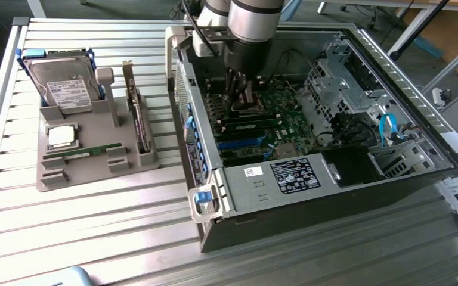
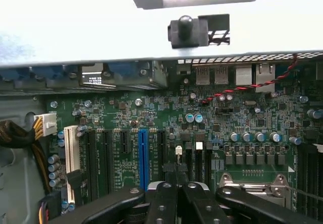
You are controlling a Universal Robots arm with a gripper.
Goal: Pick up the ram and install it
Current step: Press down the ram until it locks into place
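Exterior view, far left: a ribbed silver metal table [image 1: 93, 226] is carrying everything, and a flat grey plastic holder tray [image 1: 93, 173] is sitting on it.
Tray, back: a big grey hard drive with blue side rails [image 1: 64, 83] is leaning in its stand.
Tray, middle: a square silver processor chip [image 1: 60, 136] is lying flat.
Ram: the long, thin green circuit-board stick [image 1: 81, 152] is lying flat in the tray's front slot, just in front of the processor and well apart from the arm.
Tray, right edge: a dark expansion card [image 1: 138, 113] is standing upright on its long edge.
Centre: a black and grey computer case with its side panel off [image 1: 309, 196] is lying open-side up beside the tray, showing a green motherboard [image 1: 281, 128].
Arm: the grey and black robot arm [image 1: 254, 24] is reaching straight down into the case.
Gripper: the black two-finger gripper [image 1: 241, 101] is hovering low over the board, near the long dark memory slots [image 1: 249, 124].
Right of the case interior: a blue cable [image 1: 386, 128] is looping beside the drive bays.
Wrist view, hand: the gripper [image 2: 176, 186] is looking clenched, its black fingers [image 2: 161, 199] pressing together with only a thin dark strip between the tips; I cannot tell what that strip is.
Wrist view, board: a blue slot [image 2: 143, 158] is running alongside black ones close to the fingertips, and a red and black twisted wire [image 2: 247, 87] is crossing near the rear ports.
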